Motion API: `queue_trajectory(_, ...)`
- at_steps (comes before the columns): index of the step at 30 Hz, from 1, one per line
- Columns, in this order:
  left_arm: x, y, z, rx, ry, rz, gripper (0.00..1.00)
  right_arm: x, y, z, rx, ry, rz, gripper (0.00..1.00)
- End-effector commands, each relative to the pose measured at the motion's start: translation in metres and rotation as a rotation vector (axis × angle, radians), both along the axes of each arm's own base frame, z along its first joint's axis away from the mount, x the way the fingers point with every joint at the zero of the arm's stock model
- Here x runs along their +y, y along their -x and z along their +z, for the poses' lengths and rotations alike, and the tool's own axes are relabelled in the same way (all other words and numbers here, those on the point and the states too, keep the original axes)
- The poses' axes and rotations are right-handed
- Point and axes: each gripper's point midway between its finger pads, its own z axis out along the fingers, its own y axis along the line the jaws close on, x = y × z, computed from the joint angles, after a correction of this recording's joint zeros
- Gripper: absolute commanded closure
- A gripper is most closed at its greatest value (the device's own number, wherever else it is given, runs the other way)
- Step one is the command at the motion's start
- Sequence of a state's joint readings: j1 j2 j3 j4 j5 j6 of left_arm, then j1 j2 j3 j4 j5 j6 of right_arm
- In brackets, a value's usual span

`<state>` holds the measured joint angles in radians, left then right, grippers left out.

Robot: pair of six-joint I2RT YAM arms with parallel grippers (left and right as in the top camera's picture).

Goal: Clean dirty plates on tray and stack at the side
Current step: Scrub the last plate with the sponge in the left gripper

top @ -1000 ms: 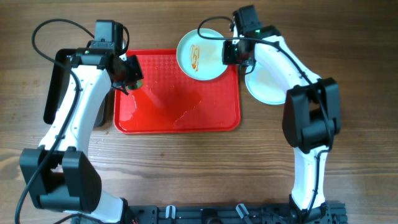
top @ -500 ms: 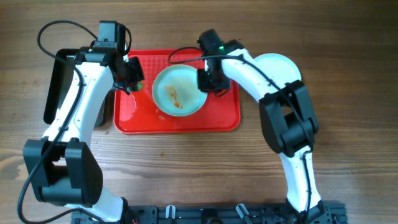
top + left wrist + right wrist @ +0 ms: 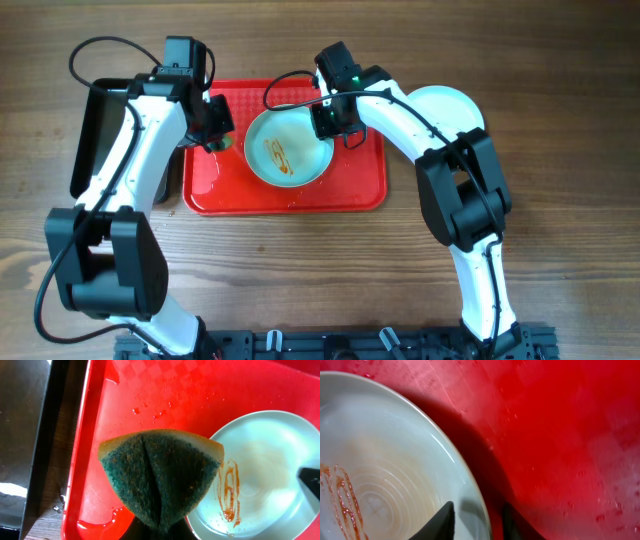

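Note:
The red tray (image 3: pixel 350 185) lies mid-table. A pale plate (image 3: pixel 288 150) with orange-brown sauce streaks sits on its middle. My right gripper (image 3: pixel 330 118) is closing on this plate's far right rim; in the right wrist view one finger lies over the plate (image 3: pixel 380 475) and the other outside the rim (image 3: pixel 477 520). My left gripper (image 3: pixel 213 132) is shut on a green sponge (image 3: pixel 160 480), held over the tray (image 3: pixel 165 395) just left of the plate (image 3: pixel 265 475). Another pale plate (image 3: pixel 445 105) lies on the table right of the tray, partly hidden by the right arm.
A black metal pan (image 3: pixel 90 140) stands left of the tray and shows in the left wrist view (image 3: pixel 25 435). A film of water (image 3: pixel 210 185) pools at the tray's front left. The wet tray surface fills the right side of the right wrist view (image 3: pixel 570 435).
My right gripper has carried the streaked plate from the tray's far right corner down onto the tray's middle. My left gripper with the sponge has stayed almost in place.

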<state>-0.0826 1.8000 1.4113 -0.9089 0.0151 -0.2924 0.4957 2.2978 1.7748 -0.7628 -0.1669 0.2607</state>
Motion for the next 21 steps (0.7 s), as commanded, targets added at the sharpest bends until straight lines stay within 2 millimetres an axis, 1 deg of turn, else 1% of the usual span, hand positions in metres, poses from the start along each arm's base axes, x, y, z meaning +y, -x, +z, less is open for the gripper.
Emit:
queue_trajectory(1,-0.006,-0.004,-0.006,0.011,0.024,-0.024,0.96,-0.002,0.016,-0.02,0.106,-0.003,-0.072,0.71)
queue_trajectory(2,-0.006,-0.004,-0.006,0.011,0.024,-0.023,0.96,-0.002,0.017,-0.021,0.119,-0.003,-0.096,0.75)
queue_trajectory(3,-0.006,-0.005,-0.007,0.01,0.024,-0.024,0.96,-0.003,0.018,-0.023,0.128,-0.003,-0.117,0.83)
queue_trajectory(4,-0.008,-0.008,-0.007,-0.001,0.035,-0.027,0.96,-0.004,0.02,-0.024,0.142,-0.004,-0.146,0.96)
queue_trajectory(7,-0.011,-0.016,-0.005,-0.035,0.046,-0.033,0.96,0.001,0.027,-0.023,0.198,-0.039,-0.2,0.96)
queue_trajectory(9,-0.015,-0.023,-0.008,-0.053,0.046,-0.041,0.96,0.001,0.028,-0.023,0.216,-0.043,-0.242,0.96)
queue_trajectory(12,-0.028,-0.028,-0.024,-0.041,0.047,-0.069,0.96,0.006,0.031,-0.021,0.24,-0.073,-0.251,0.96)
queue_trajectory(15,-0.047,-0.029,-0.05,0.0,0.058,-0.06,0.96,0.007,0.03,-0.021,0.233,-0.076,-0.234,0.96)
queue_trajectory(17,-0.056,-0.028,-0.064,0.023,0.067,-0.033,0.96,0.007,0.03,-0.021,0.225,-0.074,-0.213,0.96)
queue_trajectory(19,-0.062,-0.028,-0.07,0.034,0.075,-0.01,0.96,0.008,0.029,-0.021,0.214,-0.076,-0.195,0.96)
queue_trajectory(21,-0.065,-0.028,-0.073,0.036,0.079,-0.004,0.96,0.009,0.026,-0.02,0.194,-0.083,-0.169,0.96)
